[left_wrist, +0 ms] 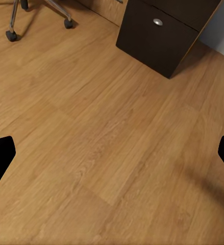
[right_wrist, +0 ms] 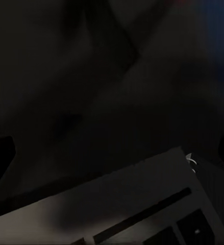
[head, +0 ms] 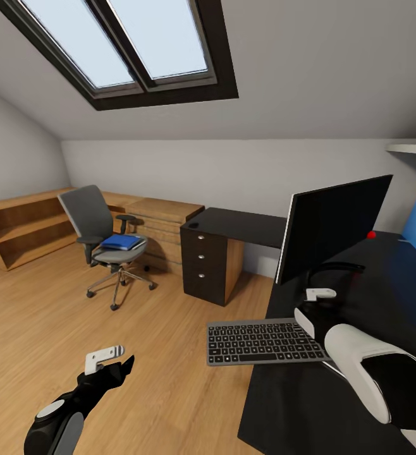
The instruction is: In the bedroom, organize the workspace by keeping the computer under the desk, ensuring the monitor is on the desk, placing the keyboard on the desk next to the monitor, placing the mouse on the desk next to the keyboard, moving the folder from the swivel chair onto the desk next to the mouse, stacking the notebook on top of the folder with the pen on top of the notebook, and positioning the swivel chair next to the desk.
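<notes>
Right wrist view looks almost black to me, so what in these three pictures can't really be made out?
- Right gripper: in the head view its fingertips merge with the dark desk; open or shut is unclear.
- Keyboard: right wrist view is dark and blurred, cut off by the frame edge.
- Folder on the swivel chair: too small for detail.
- Monitor base: partly hidden behind the right gripper.

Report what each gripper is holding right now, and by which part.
Left gripper holds nothing, open over bare floor. Right gripper sits at the keyboard's right end; the left end overhangs the desk; an actual grip cannot be told.

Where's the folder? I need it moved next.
In the head view, the blue folder lies on the swivel chair seat, left of the desk drawers.
</notes>
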You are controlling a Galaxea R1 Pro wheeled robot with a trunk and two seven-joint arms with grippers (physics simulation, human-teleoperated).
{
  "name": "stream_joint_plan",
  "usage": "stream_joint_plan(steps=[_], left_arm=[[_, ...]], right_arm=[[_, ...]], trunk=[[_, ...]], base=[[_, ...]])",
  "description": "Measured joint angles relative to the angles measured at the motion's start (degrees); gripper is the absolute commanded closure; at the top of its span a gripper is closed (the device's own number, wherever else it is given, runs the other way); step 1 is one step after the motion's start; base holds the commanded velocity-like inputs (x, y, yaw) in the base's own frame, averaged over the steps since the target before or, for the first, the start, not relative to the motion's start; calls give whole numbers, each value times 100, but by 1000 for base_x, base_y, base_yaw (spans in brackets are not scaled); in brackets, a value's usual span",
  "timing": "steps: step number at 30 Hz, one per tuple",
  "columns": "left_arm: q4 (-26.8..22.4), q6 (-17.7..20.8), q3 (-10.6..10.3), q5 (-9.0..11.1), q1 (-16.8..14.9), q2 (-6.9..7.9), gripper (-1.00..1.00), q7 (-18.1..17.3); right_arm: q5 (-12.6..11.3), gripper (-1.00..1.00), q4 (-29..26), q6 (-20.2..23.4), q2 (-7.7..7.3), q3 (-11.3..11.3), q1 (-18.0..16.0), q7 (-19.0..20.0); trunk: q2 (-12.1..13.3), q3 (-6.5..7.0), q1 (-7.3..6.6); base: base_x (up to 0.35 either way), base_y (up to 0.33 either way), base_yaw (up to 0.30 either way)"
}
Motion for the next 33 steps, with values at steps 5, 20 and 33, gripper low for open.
stream_joint_plan(steps=[5,20,33], left_arm=[[0,-3,0,-1,0,0,-100,0],[0,-6,0,-2,0,2,-100,8],[7,9,-1,-2,0,12,-100,1]], right_arm=[[3,-100,1,59,20,-2,0,-90],[20,-100,8,143,30,12,-1,-159],[85,-100,0,177,31,41,-4,-161]], trunk=[[0,0,0],[-440,-197,241],[-522,-232,285]], base=[[0,0,0],[0,0,0],[0,0,0]])
